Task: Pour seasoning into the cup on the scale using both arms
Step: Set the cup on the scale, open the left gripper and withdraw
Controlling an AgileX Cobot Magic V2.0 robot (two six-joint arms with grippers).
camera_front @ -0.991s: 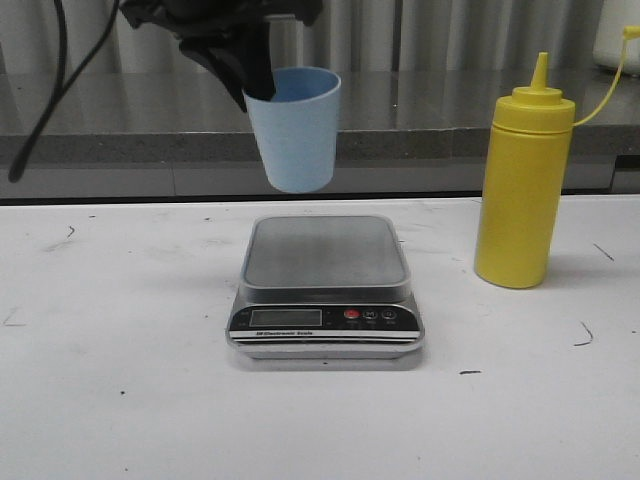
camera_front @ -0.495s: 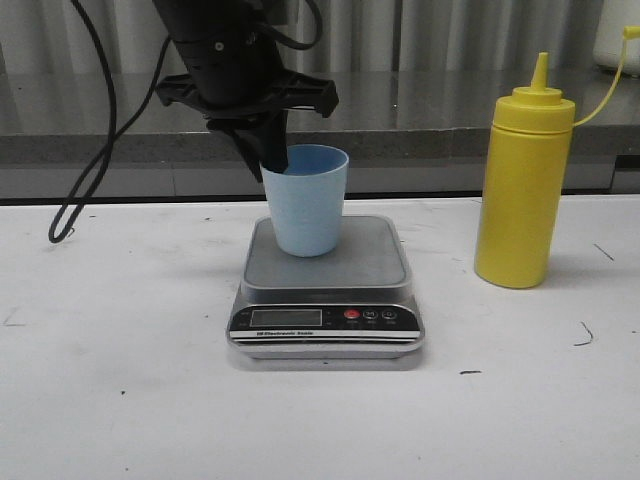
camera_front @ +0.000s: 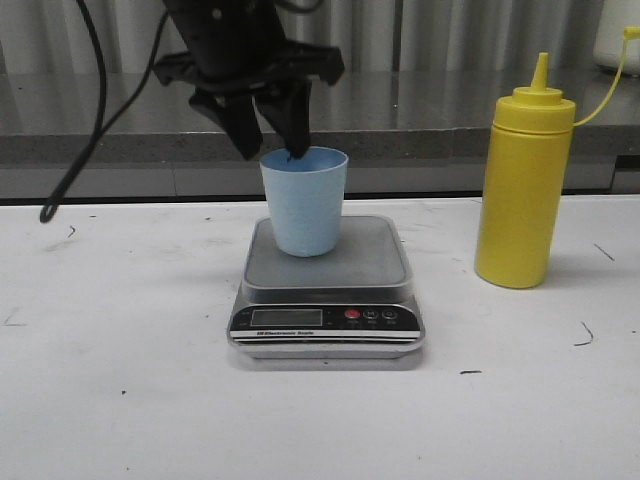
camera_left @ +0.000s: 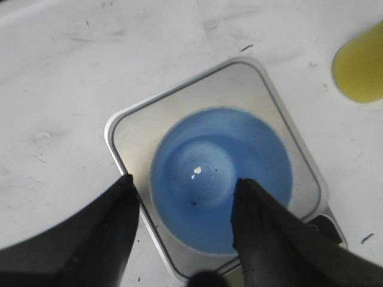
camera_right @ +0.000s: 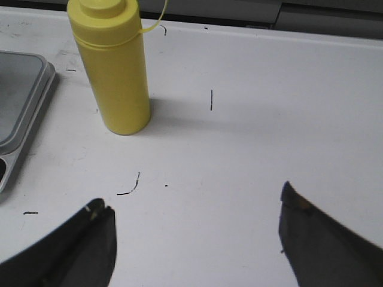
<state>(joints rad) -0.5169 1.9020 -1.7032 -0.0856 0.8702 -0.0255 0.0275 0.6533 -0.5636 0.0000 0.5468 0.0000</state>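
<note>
The pale blue cup (camera_front: 303,202) stands upright on the platform of the silver scale (camera_front: 325,262). My left gripper (camera_front: 272,142) hangs just above the cup's rim, open, one finger over the inside and the other outside, neither touching the wall. In the left wrist view the empty cup (camera_left: 221,170) sits on the scale (camera_left: 179,113) between the spread fingers of that gripper (camera_left: 184,182). The yellow seasoning bottle (camera_front: 524,180) stands upright to the right of the scale. My right gripper (camera_right: 194,200) is open over bare table, nearer than the seasoning bottle (camera_right: 114,72).
A grey counter ledge (camera_front: 450,140) runs along the back of the white table. A thin yellow cap tether (camera_front: 610,85) arcs off the bottle's top. The left arm's black cable (camera_front: 85,150) hangs at the back left. The scale's edge (camera_right: 18,89) shows in the right wrist view.
The left gripper lowered the cup from the air onto the scale platform, then opened its fingers off the rim and rose slightly. The bottle has not moved.
</note>
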